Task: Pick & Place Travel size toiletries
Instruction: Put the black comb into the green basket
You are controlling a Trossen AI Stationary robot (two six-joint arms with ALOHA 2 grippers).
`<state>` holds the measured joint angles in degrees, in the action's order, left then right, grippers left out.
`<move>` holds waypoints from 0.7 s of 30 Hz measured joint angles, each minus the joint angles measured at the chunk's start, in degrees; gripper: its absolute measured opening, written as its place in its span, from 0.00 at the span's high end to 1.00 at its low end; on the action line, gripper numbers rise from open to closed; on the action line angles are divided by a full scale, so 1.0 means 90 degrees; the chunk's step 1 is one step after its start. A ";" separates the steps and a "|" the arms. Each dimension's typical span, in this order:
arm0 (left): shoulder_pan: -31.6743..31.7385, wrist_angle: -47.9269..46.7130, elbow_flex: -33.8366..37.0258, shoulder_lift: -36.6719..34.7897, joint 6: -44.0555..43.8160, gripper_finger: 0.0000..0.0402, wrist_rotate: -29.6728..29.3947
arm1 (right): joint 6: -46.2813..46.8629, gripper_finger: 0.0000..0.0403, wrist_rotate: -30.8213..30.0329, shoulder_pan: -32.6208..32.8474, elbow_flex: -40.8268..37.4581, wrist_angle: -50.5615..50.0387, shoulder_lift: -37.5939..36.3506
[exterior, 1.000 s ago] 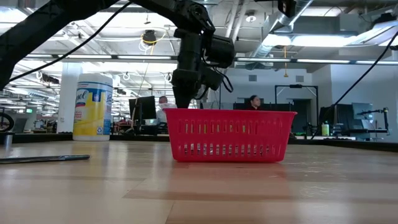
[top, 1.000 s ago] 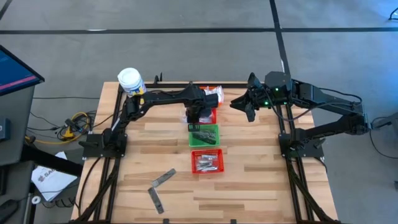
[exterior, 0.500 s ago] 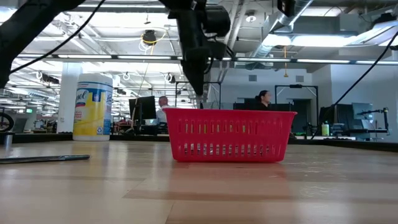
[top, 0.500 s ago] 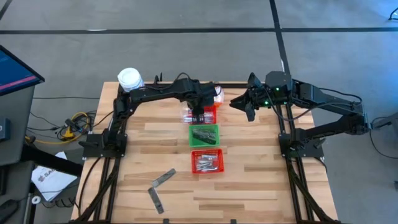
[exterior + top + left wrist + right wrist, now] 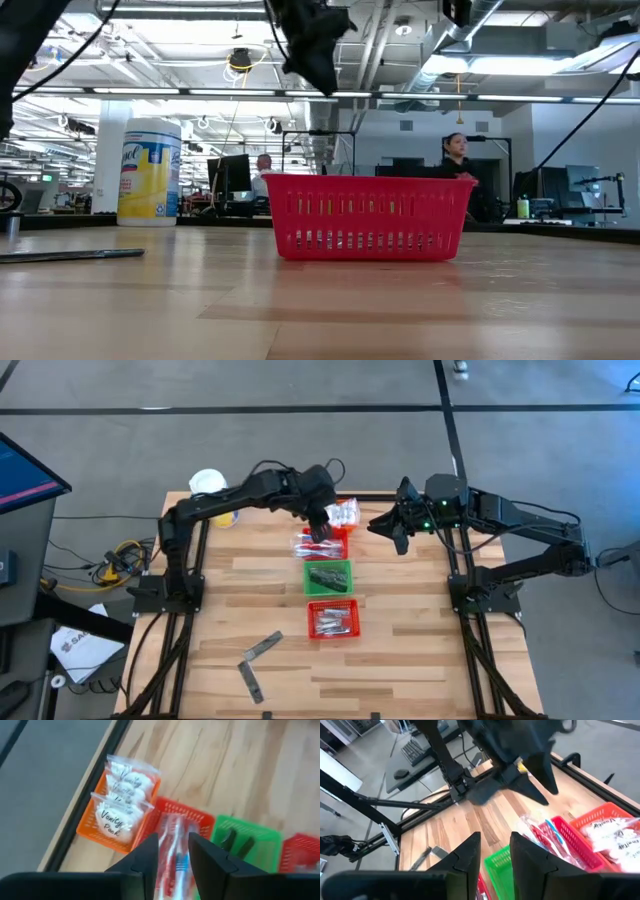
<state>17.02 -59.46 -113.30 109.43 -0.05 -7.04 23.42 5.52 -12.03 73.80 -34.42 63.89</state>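
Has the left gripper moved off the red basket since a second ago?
Yes. In the low view the left gripper has risen well above the nearest red basket's rim, where it earlier reached down behind it.

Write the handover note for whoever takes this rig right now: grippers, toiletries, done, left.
Left gripper: open, empty, raised above the baskets at the table's far edge.
Right gripper: held still just right of the baskets, holding nothing.
Sorted: clear sachets with white contents in the orange mesh basket; slim toothbrushes in the red mesh basket beside it; dark pieces in the green mesh basket; silvery tubes in the nearest red basket.
Left: two dark flat strips loose on the wooden table.
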 joint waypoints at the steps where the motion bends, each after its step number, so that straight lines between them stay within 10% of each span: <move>1: -0.0025 0.0000 0.0000 -0.0081 -0.0150 0.75 0.0038 | 0.0002 0.76 0.0030 0.0000 0.0000 0.0002 0.0014; 8: -0.0412 0.0013 0.0084 -0.0671 -0.1049 0.75 0.0625 | 0.0004 0.76 0.0124 0.0007 0.0005 0.0144 0.0305; 21: -0.1759 0.0130 0.2052 -0.2127 -0.2621 0.83 0.0652 | 0.0007 0.76 0.2399 0.0175 0.0002 0.1956 0.1538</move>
<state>1.19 -58.29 -94.83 90.29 -23.64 -1.17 23.48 27.11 -10.45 73.82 -16.81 77.74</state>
